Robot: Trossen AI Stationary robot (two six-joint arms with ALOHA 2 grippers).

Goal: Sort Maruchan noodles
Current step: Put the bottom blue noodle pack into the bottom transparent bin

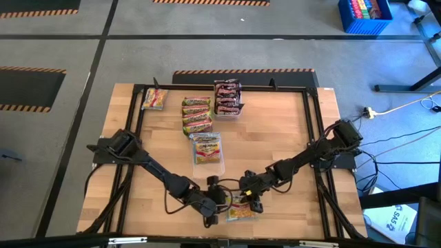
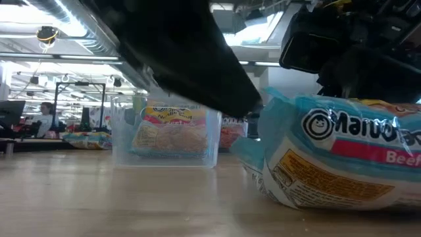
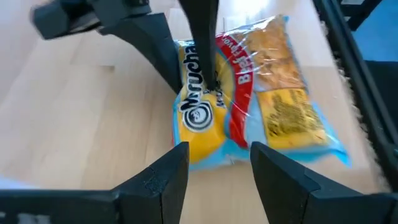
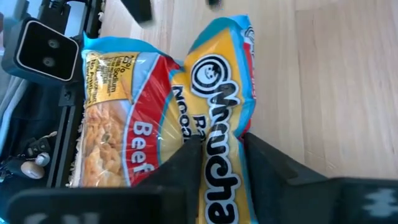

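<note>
A yellow, blue and red Maruchan beef noodle packet [image 1: 240, 210] lies flat on the wood near the table's front edge, also seen in the low view [image 2: 342, 158]. My right gripper [image 4: 217, 146] comes at it from the right and is shut on it. My left gripper [image 3: 219, 152] comes from the left and stands open just over the packet's other end [image 3: 211, 155]; whether it touches, I cannot tell. Farther back, clear trays hold dark brown-red packets [image 1: 227, 98], green-and-orange packets [image 1: 196, 114] and a yellow-pink packet [image 1: 206, 148]. My right gripper pinches the packet's yellow logo strip [image 4: 219, 127] between its two fingers, at one end of the packet. The fingers [image 3: 204, 56] slant down from above and from the table's right. The wrapper bunches up between them, and the packet rests on the table.
One loose packet [image 1: 155, 98] lies at the table's far left corner. A black frame [image 1: 313, 138] runs around the work area. A blue crate [image 1: 364, 15] stands on the floor beyond the table. Bare wood [image 1: 275, 131] lies between the trays and the right rail.
</note>
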